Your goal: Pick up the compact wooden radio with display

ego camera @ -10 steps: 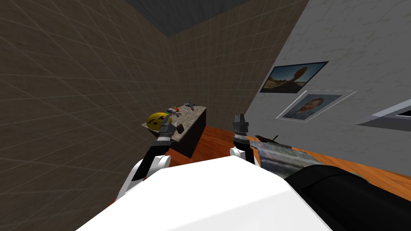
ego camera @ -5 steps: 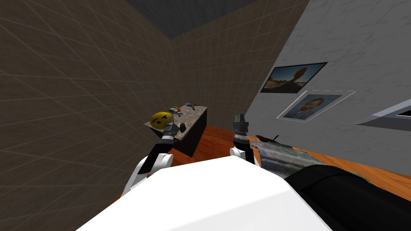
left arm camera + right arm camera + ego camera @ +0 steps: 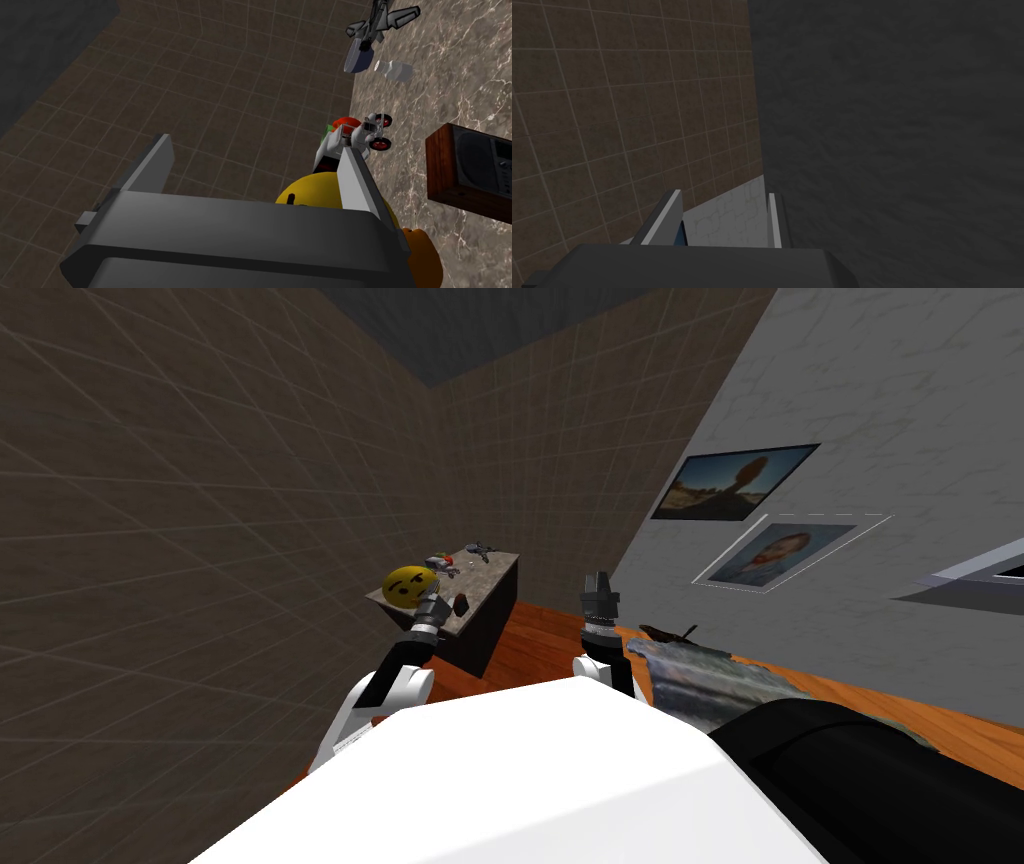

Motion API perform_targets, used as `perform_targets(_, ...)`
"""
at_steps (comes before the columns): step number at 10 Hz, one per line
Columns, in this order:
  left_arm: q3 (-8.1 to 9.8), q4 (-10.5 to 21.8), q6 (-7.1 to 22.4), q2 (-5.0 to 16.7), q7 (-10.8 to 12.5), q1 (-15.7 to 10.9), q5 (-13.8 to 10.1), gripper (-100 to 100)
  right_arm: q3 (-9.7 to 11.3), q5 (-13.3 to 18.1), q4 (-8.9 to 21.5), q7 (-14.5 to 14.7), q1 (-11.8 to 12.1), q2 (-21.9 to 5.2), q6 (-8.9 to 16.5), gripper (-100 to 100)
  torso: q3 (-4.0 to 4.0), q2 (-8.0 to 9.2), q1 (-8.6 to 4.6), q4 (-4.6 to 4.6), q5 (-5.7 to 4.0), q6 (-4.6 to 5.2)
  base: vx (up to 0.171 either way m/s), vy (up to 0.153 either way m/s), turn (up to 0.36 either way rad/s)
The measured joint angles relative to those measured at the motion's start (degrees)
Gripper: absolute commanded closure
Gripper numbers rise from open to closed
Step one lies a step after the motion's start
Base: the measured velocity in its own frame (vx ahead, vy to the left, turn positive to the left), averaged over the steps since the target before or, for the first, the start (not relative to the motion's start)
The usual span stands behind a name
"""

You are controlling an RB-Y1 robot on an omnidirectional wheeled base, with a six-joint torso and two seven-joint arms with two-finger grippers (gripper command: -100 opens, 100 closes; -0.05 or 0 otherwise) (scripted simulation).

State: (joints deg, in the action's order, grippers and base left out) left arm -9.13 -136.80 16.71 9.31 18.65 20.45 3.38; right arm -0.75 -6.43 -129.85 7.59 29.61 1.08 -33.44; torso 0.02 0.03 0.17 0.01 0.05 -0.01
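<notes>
A brown tiled wall (image 3: pixel 200 538) runs down the left, and a dark table (image 3: pixel 488 572) with a marbled top (image 3: pixel 450 95) stands against it. At the table's near end sits a yellow ball (image 3: pixel 408 585) with a face drawn on it. Just beside the ball is the left gripper (image 3: pixel 436 601), held over the table's near edge. In the left wrist view its fingers stand wide apart (image 3: pixel 255 175) with nothing held between them. One finger (image 3: pixel 357 182) crosses in front of the ball (image 3: pixel 307 192). The radio (image 3: pixel 461 605) rests on the table top on the gripper's other side from the ball, close to the near edge. In the left wrist view it is a brown wooden box (image 3: pixel 467 170) with a grey front, lying outside the fingers' gap and apart from that finger. Beyond the ball is a white toy car (image 3: pixel 372 132) with red wheels. Farther along the top lie a small white bottle (image 3: pixel 398 70) and a grey toy jet (image 3: pixel 382 17). To the right of the table the right gripper (image 3: pixel 597 582) points upward, well apart from the radio. Its fingers (image 3: pixel 671 212) stand a narrow gap apart and hold nothing. Two pictures (image 3: pixel 735 483) hang on the grey wall at the right.
</notes>
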Motion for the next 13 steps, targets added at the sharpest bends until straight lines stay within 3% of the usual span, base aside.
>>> perform_targets(2, -1.47, 0.6, 3.1, -0.3, 0.6, -0.7, 0.4, -100, 0.0, 0.0, 0.0, 0.0, 0.0, 0.0, 0.0, 0, -0.01, -0.02, 0.15, 0.0, 0.03, 0.0, -0.005, 0.08, 0.019)
perform_targets(7, -2.84, 3.5, 10.4, -0.1, 2.0, -4.1, 0.2, -100, 0.0, 0.0, 0.0, 0.0, 0.0, 0.0, 0.0, 0, -0.12, -0.21, 0.15, -0.05, 0.03, 0.0, 0.022, 0.068, 0.021)
perform_targets(13, -5.06, 6.2, 19.1, -0.4, 2.5, -6.2, -0.1, -100, 0.0, 0.0, 0.0, 0.0, 0.0, 0.0, 0.0, 0, -0.18, -0.3, 0.23, -0.07, 0.05, -0.01, 0.039, 0.077, 0.024)
